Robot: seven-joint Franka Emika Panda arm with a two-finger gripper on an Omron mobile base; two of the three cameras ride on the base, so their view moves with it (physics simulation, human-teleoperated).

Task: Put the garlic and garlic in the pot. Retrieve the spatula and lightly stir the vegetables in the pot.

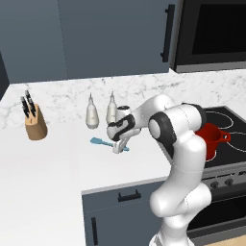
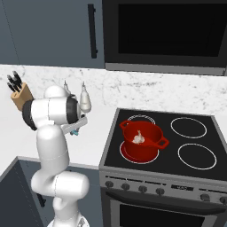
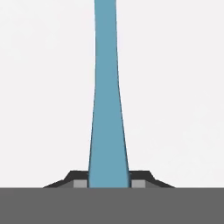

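One arm bent low over counter point(image 1: 57, 158), left of red pot point(image 2: 142, 144) | gripper point(image 1: 118, 148) clamped on spatula point(image 1: 100, 141) handle | no readable writing

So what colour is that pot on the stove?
Bright red pot, clearest in the right base view.

Light-blue spatula point(image 1: 102, 142) flat on white counter, garlic bulb point(image 2: 138, 138) inside red pot point(image 2: 142, 153) on stove

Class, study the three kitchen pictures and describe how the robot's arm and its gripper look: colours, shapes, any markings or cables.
The arm is built of glossy white, rounded segments joined by dark grey to black joint bands. No cables or markings show. The gripper has a white body with a dark band behind it; its jaws end in small dark tips with pale grey inner pads.
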